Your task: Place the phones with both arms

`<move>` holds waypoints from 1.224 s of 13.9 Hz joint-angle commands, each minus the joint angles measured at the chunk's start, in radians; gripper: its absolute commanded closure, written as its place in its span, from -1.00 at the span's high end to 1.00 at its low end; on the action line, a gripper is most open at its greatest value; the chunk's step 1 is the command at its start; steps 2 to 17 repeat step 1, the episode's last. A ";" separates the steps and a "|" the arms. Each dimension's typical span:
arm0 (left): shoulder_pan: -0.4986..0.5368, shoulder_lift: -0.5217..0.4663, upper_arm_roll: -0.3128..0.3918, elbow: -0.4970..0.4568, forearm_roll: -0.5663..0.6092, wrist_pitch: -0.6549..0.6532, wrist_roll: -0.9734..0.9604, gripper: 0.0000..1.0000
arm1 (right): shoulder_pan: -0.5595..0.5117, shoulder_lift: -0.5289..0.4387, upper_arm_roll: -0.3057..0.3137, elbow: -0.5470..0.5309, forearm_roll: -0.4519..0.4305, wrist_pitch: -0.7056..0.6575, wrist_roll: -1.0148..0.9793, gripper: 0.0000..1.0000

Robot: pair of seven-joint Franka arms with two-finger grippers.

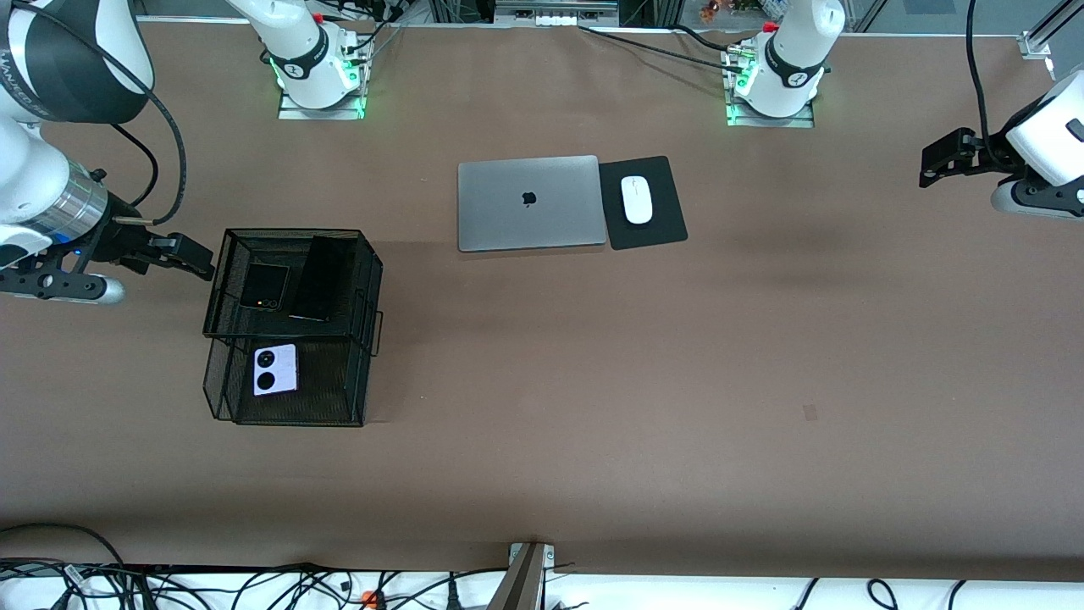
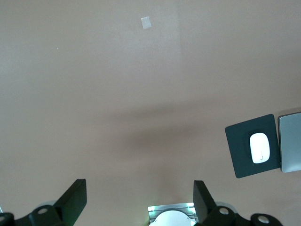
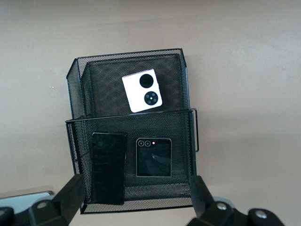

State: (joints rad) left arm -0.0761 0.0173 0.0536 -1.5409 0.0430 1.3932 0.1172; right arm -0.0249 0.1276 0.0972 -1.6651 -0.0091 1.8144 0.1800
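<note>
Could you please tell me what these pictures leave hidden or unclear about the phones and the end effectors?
- Long black phone: its face shows no detail in any view.
- Right end effector: wrist view's edge cuts its fingers off.
- Left end effector: same in its wrist view.

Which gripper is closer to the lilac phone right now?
The right gripper: it hangs open beside the black mesh rack whose lower tier holds the lilac phone. The left gripper hangs open over bare table at the left arm's end.
</note>
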 commanded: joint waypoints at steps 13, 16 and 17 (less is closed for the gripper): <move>0.007 -0.010 -0.001 -0.004 -0.008 -0.013 0.004 1.00 | -0.015 -0.006 0.015 0.005 0.015 0.003 0.007 1.00; 0.007 -0.010 -0.001 -0.004 -0.008 -0.013 0.004 1.00 | -0.015 -0.006 0.015 0.005 0.015 0.003 0.007 1.00; 0.007 -0.010 -0.001 -0.004 -0.008 -0.013 0.004 1.00 | -0.015 -0.006 0.015 0.005 0.015 0.003 0.007 1.00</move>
